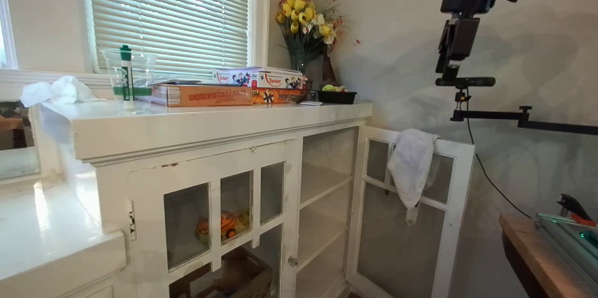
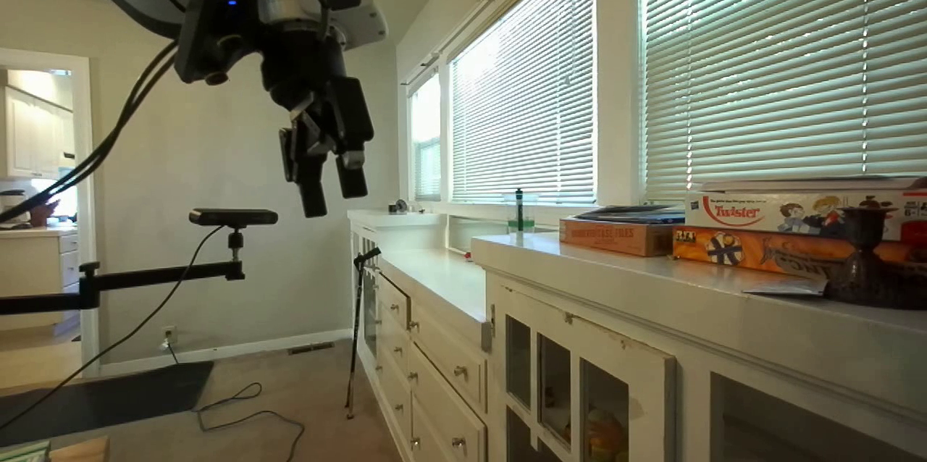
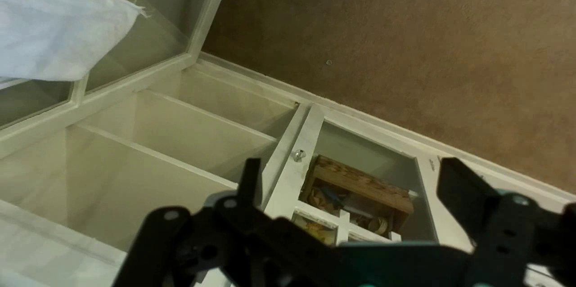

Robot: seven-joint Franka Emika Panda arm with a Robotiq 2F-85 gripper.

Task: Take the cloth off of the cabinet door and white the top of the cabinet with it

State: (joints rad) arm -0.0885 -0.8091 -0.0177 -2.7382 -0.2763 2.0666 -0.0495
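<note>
A white cloth (image 1: pixel 411 162) hangs over the upper part of the open glass-paned cabinet door (image 1: pixel 460 186). It also shows at the left edge of the wrist view (image 3: pixel 58 35), over the door frame (image 3: pixel 198 39). The white cabinet top (image 1: pixel 219 117) shows in both exterior views (image 2: pixel 521 246). My gripper (image 1: pixel 446 74) is in the air, higher than the cloth and the door. In the wrist view its fingers (image 3: pixel 351 165) are wide apart with nothing between them, pointing down past the cabinet front. It is also in an exterior view (image 2: pixel 334 200). The cloth is apart from the gripper.
Game boxes (image 1: pixel 278 81), an orange case-file box (image 1: pixel 210 96), a green marker (image 1: pixel 126 74), a plastic tub (image 1: pixel 149 67), flowers (image 1: pixel 299 17) and a black tray (image 1: pixel 336 97) stand on the cabinet. Crumpled white material (image 1: pixel 58 91) lies at its end. A camera arm (image 1: pixel 495 115) stands near the gripper.
</note>
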